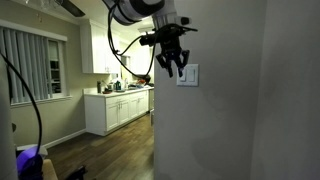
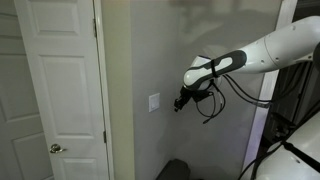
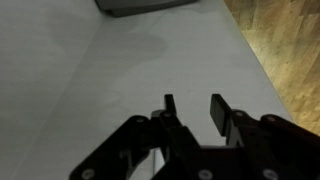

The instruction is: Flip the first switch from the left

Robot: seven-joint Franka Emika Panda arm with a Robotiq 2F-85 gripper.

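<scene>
A small white switch plate [image 1: 188,75] sits on the grey wall; it also shows in an exterior view [image 2: 153,102]. Its two rocker paddles sit side by side, so I can single out the first switch from the left. In the wrist view the plate is a white shape at the bottom. My black gripper [image 1: 173,63] hangs just in front of the plate's upper left side and stands a short way off the wall [image 2: 181,103]. Its fingers [image 3: 190,106] are apart, with nothing between them.
A white panelled door [image 2: 60,90] stands on the wall next to the plate. White kitchen cabinets [image 1: 118,108] and a wood floor [image 1: 100,150] lie beyond the wall corner. Arm cables [image 2: 215,105] loop below the wrist.
</scene>
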